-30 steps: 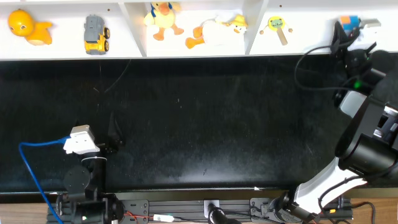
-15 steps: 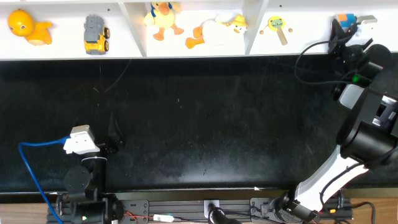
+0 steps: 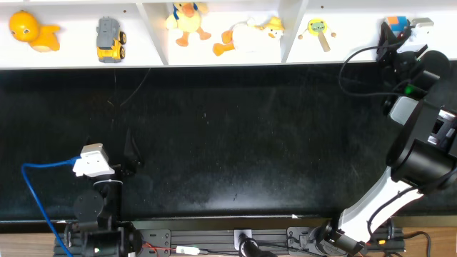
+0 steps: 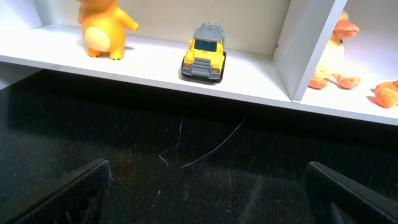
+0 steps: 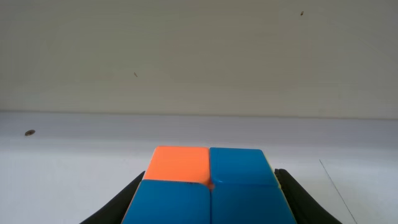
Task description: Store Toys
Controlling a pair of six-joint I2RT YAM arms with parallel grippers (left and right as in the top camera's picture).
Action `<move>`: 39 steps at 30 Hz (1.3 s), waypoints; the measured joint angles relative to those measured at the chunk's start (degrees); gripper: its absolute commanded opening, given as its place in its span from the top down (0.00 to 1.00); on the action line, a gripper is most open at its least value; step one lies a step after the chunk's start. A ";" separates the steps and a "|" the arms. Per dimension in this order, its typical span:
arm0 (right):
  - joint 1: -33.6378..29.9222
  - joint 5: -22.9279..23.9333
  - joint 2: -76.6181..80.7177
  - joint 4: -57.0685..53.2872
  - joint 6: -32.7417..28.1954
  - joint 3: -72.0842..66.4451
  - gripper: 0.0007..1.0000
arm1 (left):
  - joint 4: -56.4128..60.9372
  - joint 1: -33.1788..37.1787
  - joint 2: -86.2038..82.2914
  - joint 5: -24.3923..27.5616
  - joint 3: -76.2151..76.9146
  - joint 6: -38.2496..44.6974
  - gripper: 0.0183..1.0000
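Note:
My right gripper (image 3: 395, 33) is at the far-right compartment of the white shelf (image 3: 228, 57), shut on a blue and orange cube (image 3: 398, 24). In the right wrist view the cube (image 5: 208, 186) sits between the dark fingers (image 5: 121, 205), just above the white shelf floor (image 5: 74, 155) and facing the back wall. My left gripper (image 3: 129, 153) is held well above the black table (image 3: 250, 135) at the lower left, open, with nothing between its fingers (image 4: 68, 193).
The shelf's other compartments hold an orange duck (image 3: 32, 30), a yellow truck (image 3: 111, 39), a yellow plush duck (image 3: 187, 21), a white plush duck lying down (image 3: 246, 36) and a wooden toy (image 3: 318, 30). A blue cable (image 3: 32, 185) loops by the left arm's base.
My right gripper has moved slightly farther into the right compartment with the cube, then held still. The left arm has not moved.

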 measured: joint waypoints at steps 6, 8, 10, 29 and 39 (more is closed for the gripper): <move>0.00 -0.02 0.00 0.00 0.11 0.00 0.63 | 0.00 0.00 0.00 0.00 0.02 0.00 0.00; 0.00 -0.04 0.00 0.02 0.13 0.00 0.59 | 0.00 0.00 0.00 0.00 0.00 0.00 0.00; 0.00 -0.02 0.00 0.02 0.11 0.00 0.50 | 0.00 0.00 0.00 0.00 0.00 -0.02 0.00; 0.00 -0.07 -0.26 -1.60 5.51 0.57 0.00 | 0.00 0.00 0.00 0.00 0.00 0.00 0.00; 0.00 0.00 -7.32 -20.11 3.98 0.72 0.00 | 0.00 0.00 0.00 0.00 0.00 -0.02 0.00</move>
